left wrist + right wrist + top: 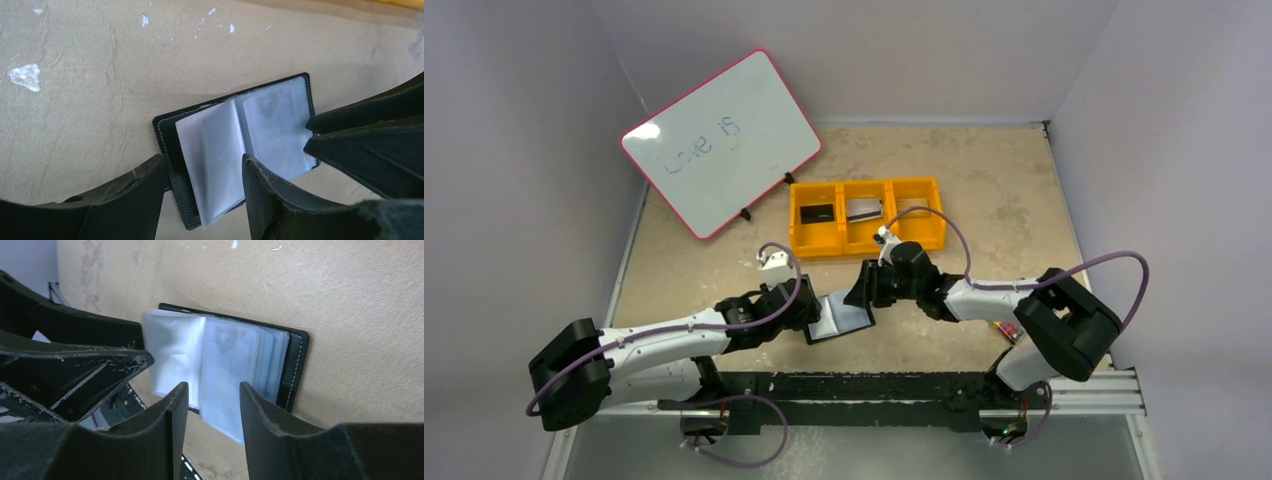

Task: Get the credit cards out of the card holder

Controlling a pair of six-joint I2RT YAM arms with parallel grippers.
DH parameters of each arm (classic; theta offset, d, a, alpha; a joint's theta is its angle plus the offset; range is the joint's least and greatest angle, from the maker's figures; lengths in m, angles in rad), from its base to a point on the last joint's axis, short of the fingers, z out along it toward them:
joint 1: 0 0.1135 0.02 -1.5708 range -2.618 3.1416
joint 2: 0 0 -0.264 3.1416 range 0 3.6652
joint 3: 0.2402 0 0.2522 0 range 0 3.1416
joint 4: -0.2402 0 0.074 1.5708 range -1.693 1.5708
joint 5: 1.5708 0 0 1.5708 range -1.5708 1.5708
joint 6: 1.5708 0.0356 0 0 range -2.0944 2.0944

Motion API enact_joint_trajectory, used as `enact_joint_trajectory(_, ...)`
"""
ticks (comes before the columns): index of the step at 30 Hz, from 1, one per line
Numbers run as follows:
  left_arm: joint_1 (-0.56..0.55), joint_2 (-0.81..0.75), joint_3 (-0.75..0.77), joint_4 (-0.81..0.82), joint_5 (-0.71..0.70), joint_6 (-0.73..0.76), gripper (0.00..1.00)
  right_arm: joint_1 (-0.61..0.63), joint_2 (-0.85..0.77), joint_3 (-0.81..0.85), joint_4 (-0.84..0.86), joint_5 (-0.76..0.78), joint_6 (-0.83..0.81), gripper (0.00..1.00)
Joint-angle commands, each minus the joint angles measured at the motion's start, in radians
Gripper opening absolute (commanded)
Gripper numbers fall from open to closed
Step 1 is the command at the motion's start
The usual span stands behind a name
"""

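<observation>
Open black card holder (842, 318) lies flat on the table (984, 190) between two robot arms, its clear sleeves fanned up. The left pincer (202, 165) is spread, straddling the left sleeves. The right pincer (212, 390) is spread around one right-hand sleeve. A pale card (272, 117) shows through a sleeve. A black card (816, 212) and a silvery card (864, 209) lie in an orange tray (916, 215) beyond.
</observation>
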Motion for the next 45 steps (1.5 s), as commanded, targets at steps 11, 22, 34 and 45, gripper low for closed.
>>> enact_joint_trajectory(11,0.002,0.050,-0.077,0.136,0.058,-0.005,0.28,0.016,0.094,0.085,-0.059,0.022,-0.006,0.38)
enact_joint_trajectory(22,0.001,0.087,-0.065,0.148,0.045,0.011,0.11,0.021,0.043,0.110,-0.170,0.130,-0.032,0.40)
enact_joint_trajectory(34,0.001,0.089,-0.051,0.141,0.042,0.033,0.08,0.021,0.017,0.119,-0.196,0.139,-0.053,0.41)
enact_joint_trajectory(45,0.001,0.096,-0.045,0.161,0.042,0.035,0.08,0.033,0.116,0.136,-0.099,-0.019,-0.064,0.32)
